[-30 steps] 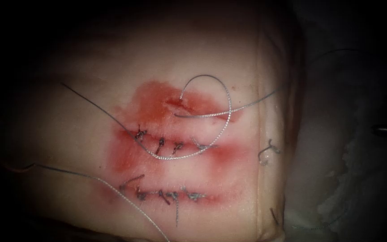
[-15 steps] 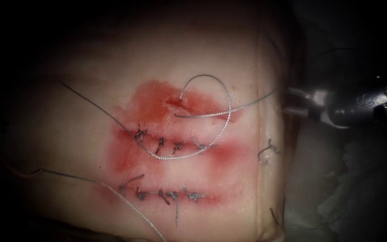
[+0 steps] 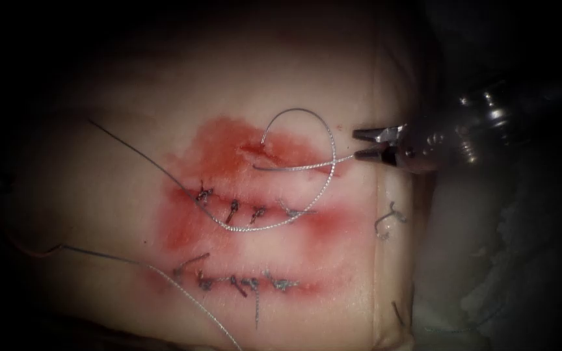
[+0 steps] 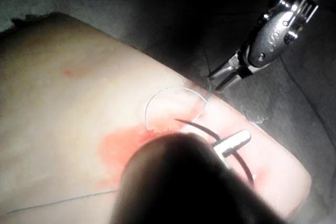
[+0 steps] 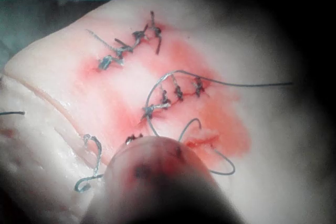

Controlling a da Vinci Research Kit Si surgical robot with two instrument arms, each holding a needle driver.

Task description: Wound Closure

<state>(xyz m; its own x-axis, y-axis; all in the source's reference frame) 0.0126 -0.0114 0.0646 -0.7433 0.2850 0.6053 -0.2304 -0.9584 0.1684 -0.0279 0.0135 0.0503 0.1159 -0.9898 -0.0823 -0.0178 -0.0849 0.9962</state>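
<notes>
A loop of thread lies loose on the tissue (image 3: 164, 97), arching over a small open cut (image 3: 261, 151) in the red fluid (image 3: 222, 149), and my left tool holds the curved needle. The thread (image 3: 294, 167) crosses under the arc and runs right. My right tool (image 3: 357, 144) reaches in from the right with its jaws open just right of the thread loop. The lower jaw is at the thread and holds nothing. In the left wrist view the right tool (image 4: 218, 80) stands open at the thread, away from the needle, and the left tool (image 4: 233, 142) sits close over the tissue.
Two stitched rows (image 3: 248, 211) (image 3: 242, 283) lie below the open cut, seen too in the right wrist view (image 5: 173, 93). Long thread (image 3: 138, 153) trails left across the tissue. Cut ends of thread (image 3: 388, 219) lie near the tissue's right edge.
The right tool has come in from the right and moved left to the thread beside the loop, its jaws now open. The thread loop has not moved.
</notes>
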